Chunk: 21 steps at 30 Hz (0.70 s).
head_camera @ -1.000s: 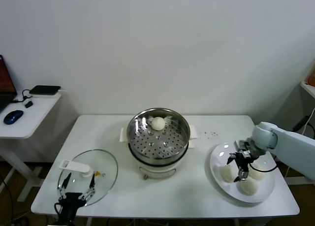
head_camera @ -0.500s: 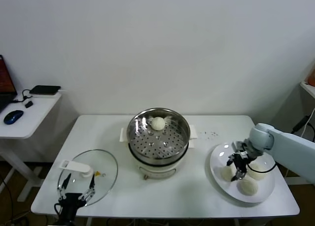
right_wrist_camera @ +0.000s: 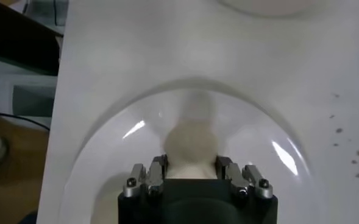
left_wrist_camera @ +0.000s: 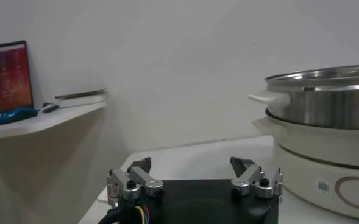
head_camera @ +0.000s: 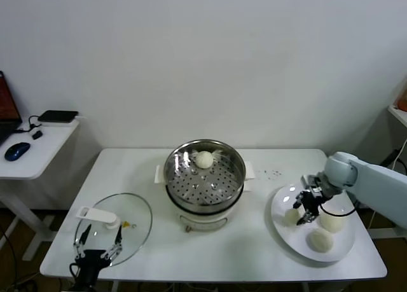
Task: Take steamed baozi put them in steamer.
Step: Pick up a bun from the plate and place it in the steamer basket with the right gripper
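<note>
Right claw (head_camera: 303, 210) clamped around a small cream-white dough bun (right_wrist_camera: 190, 146) over the flat white plate (head_camera: 283, 231), ready for the shiny steel steamer (head_camera: 205, 177) well leftward; left claw (left_wrist_camera: 193, 180) spread, idle.

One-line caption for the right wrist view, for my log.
Right gripper closed around a small round cream-white dough bun above the flat white plate.

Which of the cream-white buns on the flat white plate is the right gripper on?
The right gripper straddles the cream-white bun at the white plate's steamer-side edge; the other two lie farther right, untouched.
</note>
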Available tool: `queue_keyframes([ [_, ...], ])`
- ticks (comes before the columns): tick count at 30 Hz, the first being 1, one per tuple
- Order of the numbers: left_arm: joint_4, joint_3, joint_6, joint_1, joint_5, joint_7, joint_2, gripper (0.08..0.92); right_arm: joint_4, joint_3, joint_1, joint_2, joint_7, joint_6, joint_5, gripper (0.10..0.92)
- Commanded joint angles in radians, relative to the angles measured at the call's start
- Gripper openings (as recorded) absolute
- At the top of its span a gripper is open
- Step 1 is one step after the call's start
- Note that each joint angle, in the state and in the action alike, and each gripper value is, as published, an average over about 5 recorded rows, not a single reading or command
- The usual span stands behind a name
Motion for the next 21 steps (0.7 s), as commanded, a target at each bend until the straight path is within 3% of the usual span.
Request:
queue_keyframes([
  [1, -0.003, 0.001, 0.002, 0.000, -0.001, 0.001, 0.002, 0.823, 0.030, -0.201, 0.326, 0.013, -0.008, -0.008, 0.196, 0.535],
  [14, -0.014, 0.003, 0.002, 0.007, 0.000, 0.001, 0.002, 0.823, 0.050, -0.496, 0.772, 0.229, -0.023, -0.010, 0.554, 0.543],
  [21, -0.016, 0.007, -0.001, 0.007, 0.005, 0.000, 0.003, 0.823, 0.009, -0.482, 0.773, 0.392, -0.014, -0.028, 0.624, 0.543],
])
